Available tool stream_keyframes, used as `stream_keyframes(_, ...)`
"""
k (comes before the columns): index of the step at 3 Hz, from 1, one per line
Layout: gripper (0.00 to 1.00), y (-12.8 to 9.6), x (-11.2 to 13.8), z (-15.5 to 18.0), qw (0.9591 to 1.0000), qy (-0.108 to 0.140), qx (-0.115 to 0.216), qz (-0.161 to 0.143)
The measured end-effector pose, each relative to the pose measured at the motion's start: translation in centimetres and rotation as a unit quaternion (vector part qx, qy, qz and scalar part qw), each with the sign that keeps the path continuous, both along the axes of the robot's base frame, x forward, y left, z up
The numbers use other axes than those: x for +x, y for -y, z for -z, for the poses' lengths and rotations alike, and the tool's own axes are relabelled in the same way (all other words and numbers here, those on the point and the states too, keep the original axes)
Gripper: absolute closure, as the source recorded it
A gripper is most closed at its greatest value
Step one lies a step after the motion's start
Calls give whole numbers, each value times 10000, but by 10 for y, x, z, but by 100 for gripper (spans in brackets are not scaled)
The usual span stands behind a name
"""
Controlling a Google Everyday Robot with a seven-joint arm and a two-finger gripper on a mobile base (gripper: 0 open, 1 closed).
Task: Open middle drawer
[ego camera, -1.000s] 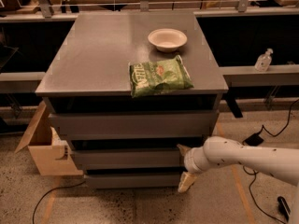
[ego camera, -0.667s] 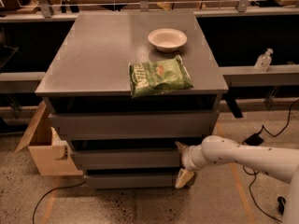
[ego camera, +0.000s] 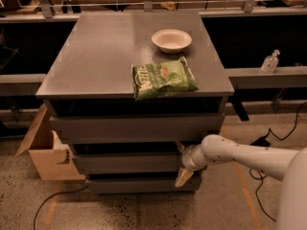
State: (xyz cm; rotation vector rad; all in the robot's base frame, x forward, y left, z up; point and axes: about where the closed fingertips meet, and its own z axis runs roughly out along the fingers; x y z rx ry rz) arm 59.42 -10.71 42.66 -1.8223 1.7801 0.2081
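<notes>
The middle drawer [ego camera: 124,163] is the second dark-grey front of the cabinet, with a dark gap above it. It sits nearly flush with the other fronts. My gripper [ego camera: 182,162] is at the right end of that front, reaching in from the right on a white arm [ego camera: 240,155]. Its fingers are spread vertically. The upper fingertip [ego camera: 179,146] is at the gap above the front. The lower, cream-coloured fingertip [ego camera: 183,178] hangs by the front's bottom edge. The front lies between them.
The taller top drawer [ego camera: 134,127] and the narrow lowest drawer [ego camera: 139,184] are shut. On the cabinet top [ego camera: 96,56] lie a green chip bag [ego camera: 162,78] and a white bowl [ego camera: 171,40]. An open cardboard box [ego camera: 45,152] stands at the cabinet's left. Cables lie on the floor.
My gripper has moved a little left, closer onto the right end of the middle drawer front. The drawers have not visibly moved.
</notes>
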Motion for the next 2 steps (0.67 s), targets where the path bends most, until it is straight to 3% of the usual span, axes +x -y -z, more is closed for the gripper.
stream_keyframes(1, 19, -3, 16, 16, 9999, -124, 21, -17)
stream_keyframes(2, 43, -7, 14, 17, 9998, -169, 35, -141)
